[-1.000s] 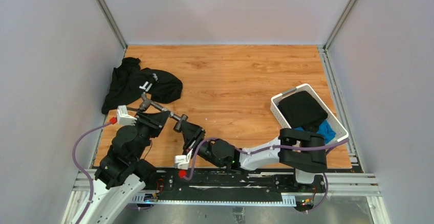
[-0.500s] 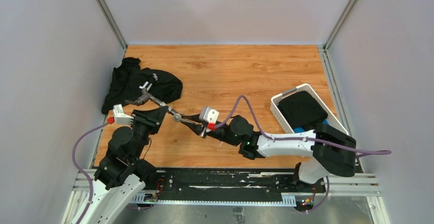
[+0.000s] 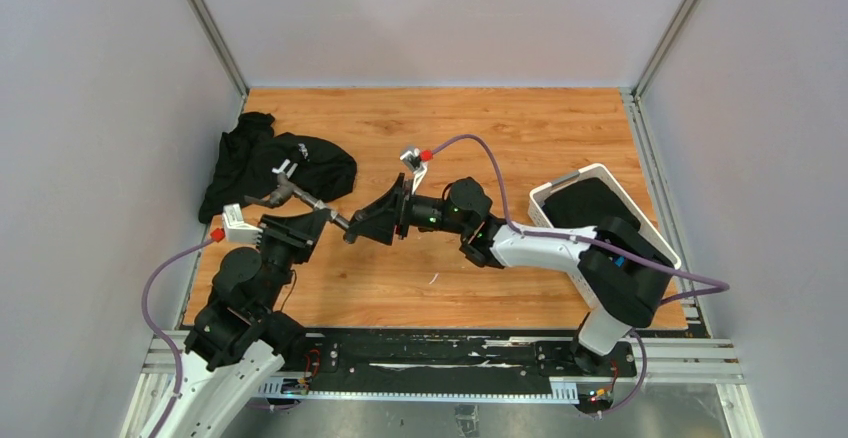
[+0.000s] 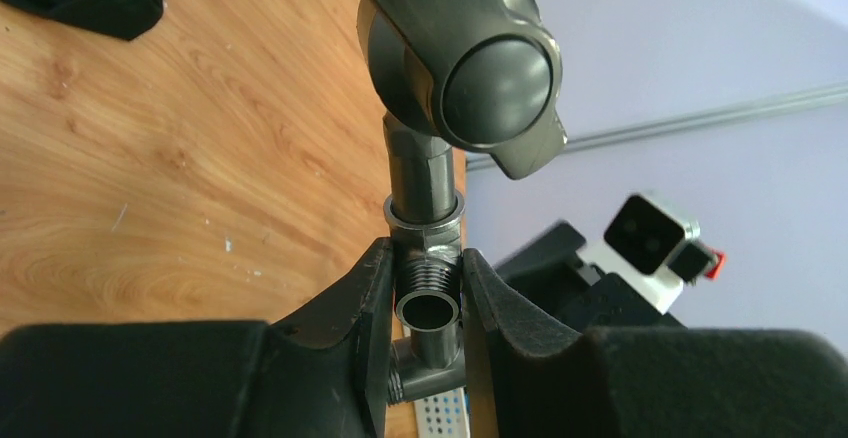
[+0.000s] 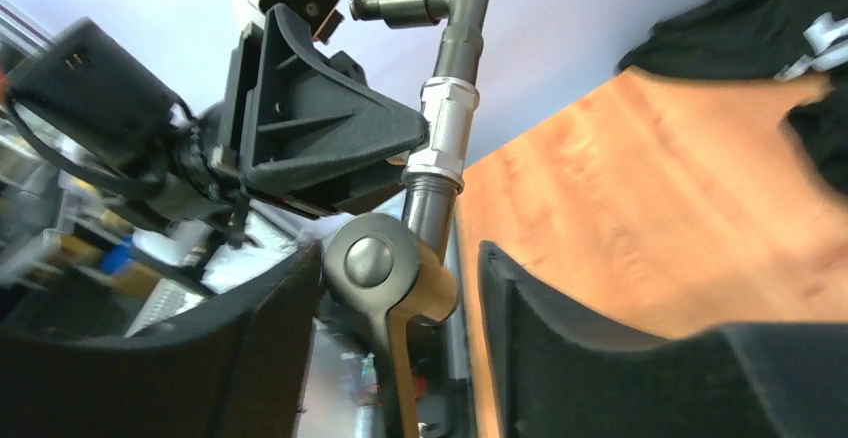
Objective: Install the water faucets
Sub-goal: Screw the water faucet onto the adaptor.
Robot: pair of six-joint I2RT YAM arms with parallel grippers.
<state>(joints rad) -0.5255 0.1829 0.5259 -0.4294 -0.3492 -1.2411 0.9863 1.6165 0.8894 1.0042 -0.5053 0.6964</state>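
The water faucets are joined into one dark-grey piece [image 3: 290, 195] held above the wooden table at the left. My left gripper [image 3: 316, 218] is shut on it. In the left wrist view its fingers [image 4: 372, 298] pinch a threaded pipe stub [image 4: 428, 293], and the round tap head [image 4: 470, 68] stands above. My right gripper [image 3: 352, 230] meets the faucet's free end from the right. In the right wrist view its open jaws [image 5: 400, 258] straddle the round head and lever [image 5: 385, 268]. The head lies against the left finger [image 5: 270, 338], with a gap to the right one.
A black cloth garment [image 3: 270, 163] lies at the back left of the table. A white plastic basket [image 3: 565, 180] holding dark cloth and something blue stands at the right edge. Grey walls close in three sides.
My right gripper has turned and risen a little at the faucet's free end, and its jaws now stand wider. The left gripper still holds the faucet, now slightly tilted.
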